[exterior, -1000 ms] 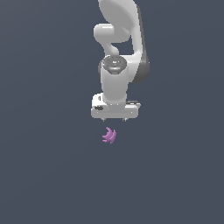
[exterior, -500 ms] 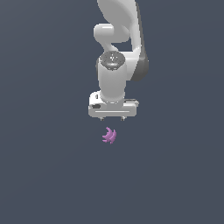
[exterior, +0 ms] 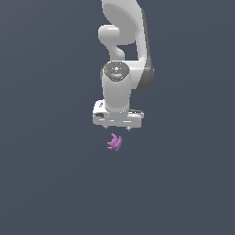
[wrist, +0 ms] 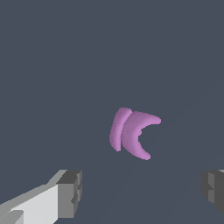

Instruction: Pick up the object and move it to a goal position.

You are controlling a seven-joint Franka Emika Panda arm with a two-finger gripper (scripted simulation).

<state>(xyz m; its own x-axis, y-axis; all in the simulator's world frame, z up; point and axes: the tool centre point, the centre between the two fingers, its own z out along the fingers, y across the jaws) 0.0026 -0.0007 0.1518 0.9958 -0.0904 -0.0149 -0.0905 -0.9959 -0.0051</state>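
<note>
Hand (exterior: 117,128) spread wide, gripping nothing. Purple object (exterior: 114,142) lies on grey surface (exterior: 50,183), apart from my fingers (wrist: 70,192).

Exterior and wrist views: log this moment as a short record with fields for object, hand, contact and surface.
object: purple spiky piece, curved prongs, lying on the surface
hand: white hand, fingers spread wide, pointing down above the piece
contact: none; piece lies apart from both fingertips
surface: plain dark grey floor
task stage: piece not yet grasped
</note>
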